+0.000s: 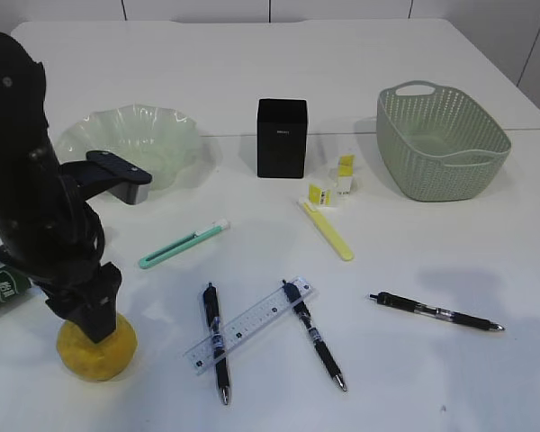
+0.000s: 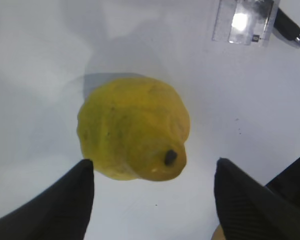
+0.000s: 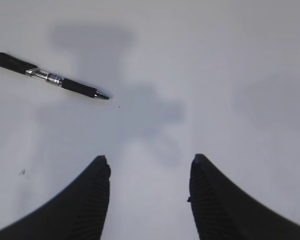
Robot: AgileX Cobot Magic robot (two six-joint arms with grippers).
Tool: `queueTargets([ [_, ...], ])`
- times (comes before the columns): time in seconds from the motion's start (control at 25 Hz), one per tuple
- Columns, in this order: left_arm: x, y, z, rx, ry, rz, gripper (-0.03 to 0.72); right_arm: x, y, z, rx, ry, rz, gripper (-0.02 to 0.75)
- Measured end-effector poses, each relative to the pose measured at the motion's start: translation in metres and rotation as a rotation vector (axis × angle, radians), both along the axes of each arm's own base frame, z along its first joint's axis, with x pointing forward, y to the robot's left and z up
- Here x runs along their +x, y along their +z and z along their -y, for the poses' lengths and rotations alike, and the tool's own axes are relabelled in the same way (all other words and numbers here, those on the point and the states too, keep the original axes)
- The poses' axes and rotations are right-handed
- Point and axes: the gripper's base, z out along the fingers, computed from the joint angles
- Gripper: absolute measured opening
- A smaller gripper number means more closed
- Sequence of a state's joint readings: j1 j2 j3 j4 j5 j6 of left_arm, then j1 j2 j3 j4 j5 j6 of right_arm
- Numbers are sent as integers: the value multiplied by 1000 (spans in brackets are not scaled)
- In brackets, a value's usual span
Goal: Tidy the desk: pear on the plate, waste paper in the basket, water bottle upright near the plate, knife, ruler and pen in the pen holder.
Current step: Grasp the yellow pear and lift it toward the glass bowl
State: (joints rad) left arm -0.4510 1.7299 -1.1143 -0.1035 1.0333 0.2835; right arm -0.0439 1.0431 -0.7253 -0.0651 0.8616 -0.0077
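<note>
**Left arm lining up on pear**

Pear [image 2: 134,127] is lying on the counter [image 1: 405,234], front-left, well apart from the plate [image 1: 135,139]. Looking firm, lumpy, roll-prone; gripping across the widest middle seems best. Left gripper [image 2: 152,185] fingers are standing open around it; right gripper [image 3: 149,192] is hanging open, empty.

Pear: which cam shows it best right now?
Left wrist view: the pear fills the centre, unobstructed, dark stem end visible, between the open left end effector fingers. In the exterior view the pear is partly hidden behind the left arm. The right wrist view doesn't show it.
</note>
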Motion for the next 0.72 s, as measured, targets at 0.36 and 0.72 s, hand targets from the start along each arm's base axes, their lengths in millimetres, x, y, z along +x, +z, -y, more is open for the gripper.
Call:
queueTargets([
  [0.36, 3, -16, 2, 20, 0, -41, 529, 1, 0, 0, -1, 0, 6, 389],
  [0.72, 6, -18, 3, 13, 3, -23, 485, 1, 0, 0, -1, 0, 6, 389],
])
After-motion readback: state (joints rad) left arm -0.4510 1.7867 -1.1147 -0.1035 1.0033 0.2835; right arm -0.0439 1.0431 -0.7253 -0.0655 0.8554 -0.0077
